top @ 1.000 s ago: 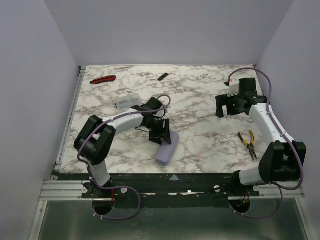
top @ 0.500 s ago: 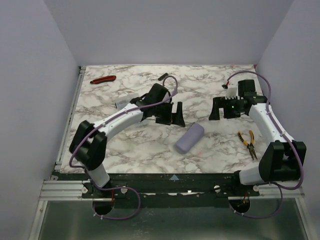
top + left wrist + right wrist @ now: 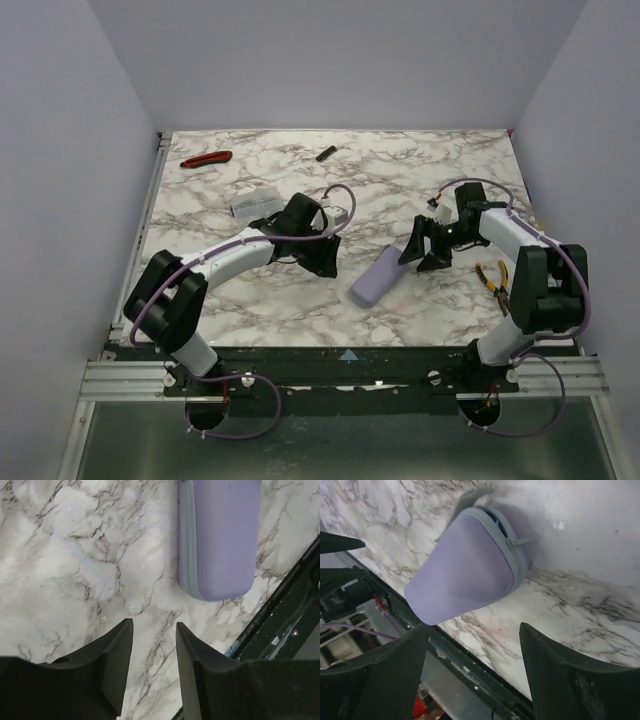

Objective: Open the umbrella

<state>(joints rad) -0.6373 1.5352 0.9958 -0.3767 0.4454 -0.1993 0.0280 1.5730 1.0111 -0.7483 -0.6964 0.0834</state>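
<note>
Lying flat on the white, grey-veined marble-pattern bench (image 3: 400,180), the umbrella (image 3: 378,277) is collapsed into a smooth, matte lavender oblong with rounded ends. It sits at about 5 o'clock from the bench's middle, with its long axis running from 7 o'clock to 1 o'clock in the top view. A grey-blue zip seam (image 3: 186,540) runs along one long edge. The right wrist view shows a small pull tab at the far end, where the seam gapes a little over something dark.

The left tool (image 3: 325,255) is at 10 o'clock from the umbrella and apart from it. Its two black, wedge-shaped fingers (image 3: 115,650) stand with a narrow gap between them, and only bare marble shows through the gap. The right tool (image 3: 420,255) is at 2 o'clock from the umbrella, close to its far end. Its jaws are spread wide and hold nothing, and in its own camera the rounded lavender end sits just ahead of the gap without touching either finger.

Yellow-handled pliers (image 3: 493,283) lie at 3 o'clock, near the bench's right edge. A clear plastic box (image 3: 252,202) sits at 10 o'clock from the left tool. A red-handled cutter (image 3: 206,158) lies in the far left corner at 11 o'clock, and a small black piece (image 3: 325,153) lies at 12 o'clock by the far edge.
</note>
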